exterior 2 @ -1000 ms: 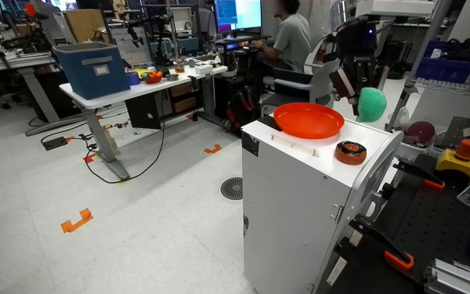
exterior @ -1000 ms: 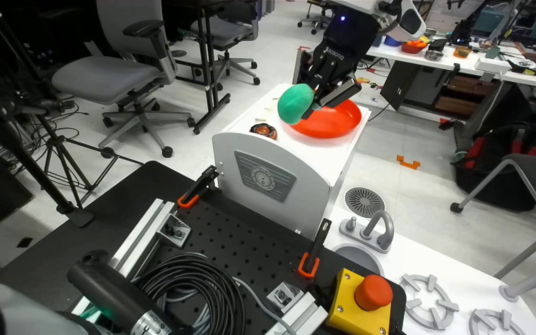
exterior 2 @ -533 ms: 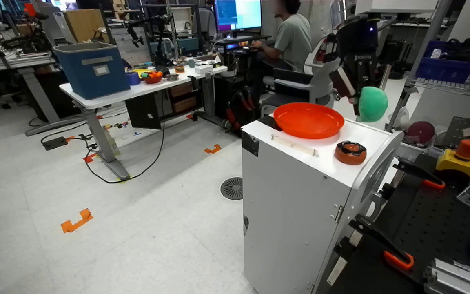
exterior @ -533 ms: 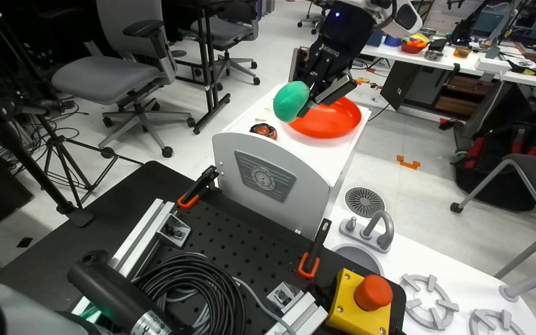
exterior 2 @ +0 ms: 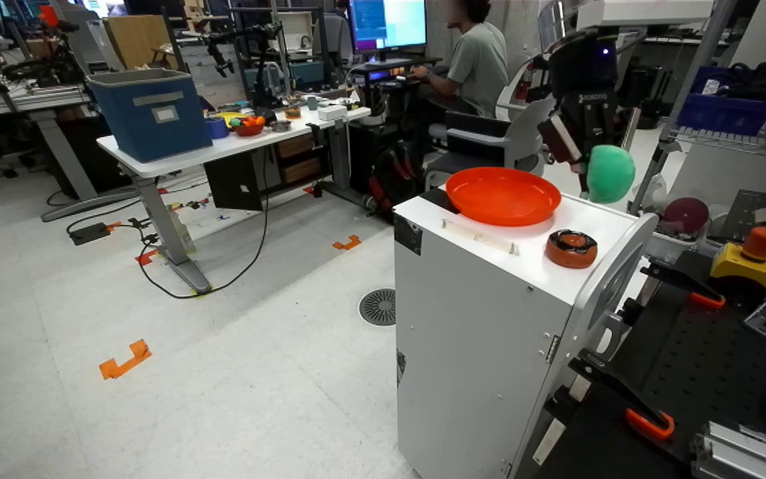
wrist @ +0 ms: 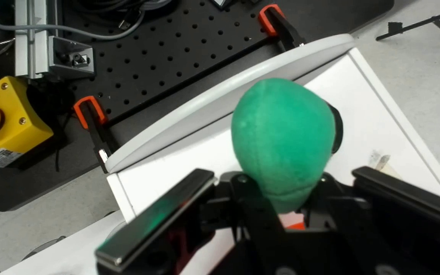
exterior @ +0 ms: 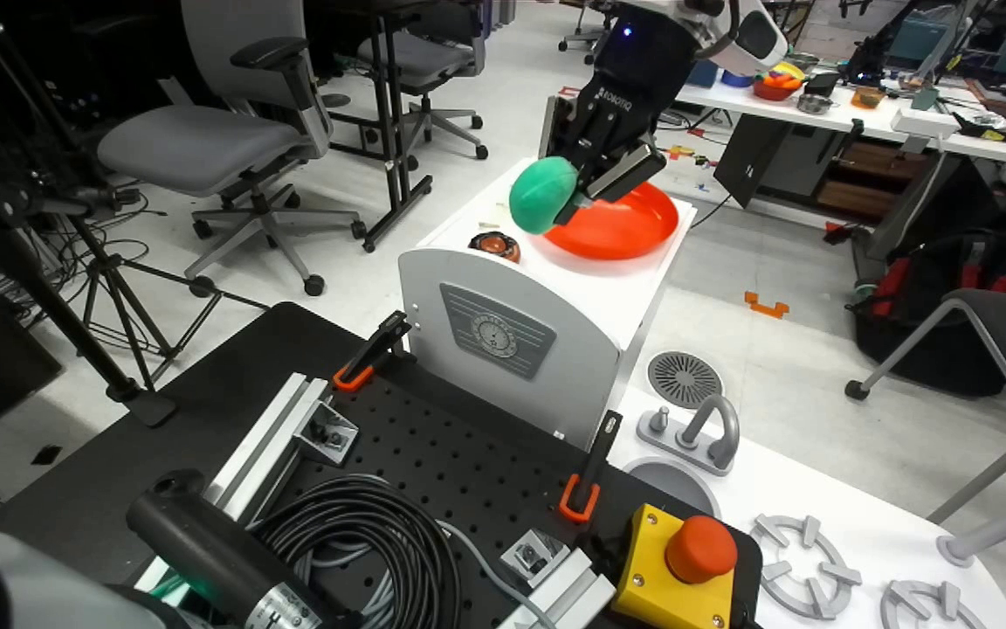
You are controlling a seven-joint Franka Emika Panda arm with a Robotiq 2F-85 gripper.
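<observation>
Green rounded object is clamped by its narrower end between the fingertips of the gripper; jaws closed on it, no contact with anything else made out. Object is held straight out ahead of the fingers, bulk past the tips. In the wrist view it is drawn slightly longer along the fingers' pointing direction than across; near-round in both exterior views, so the long axis is only weakly marked. Only one arm is shown. Object is suspended over the white cabinet top, toward the grey end panel; its height above the surface can't be judged well. Orange-red plate is set on the top, farther from the panel, with a bit of orange-red glimpsed between the fingers in the wrist view. Brown-and-black round item is placed nearer the panel, partly hidden behind the object as seen from the wrist. A strip of white surface can be seen between plate and item. Room is bounded at the panel end by its raised curved rim, with black perforated board beyond; along the sides the top is ended by low edges, floor seen past one.
</observation>
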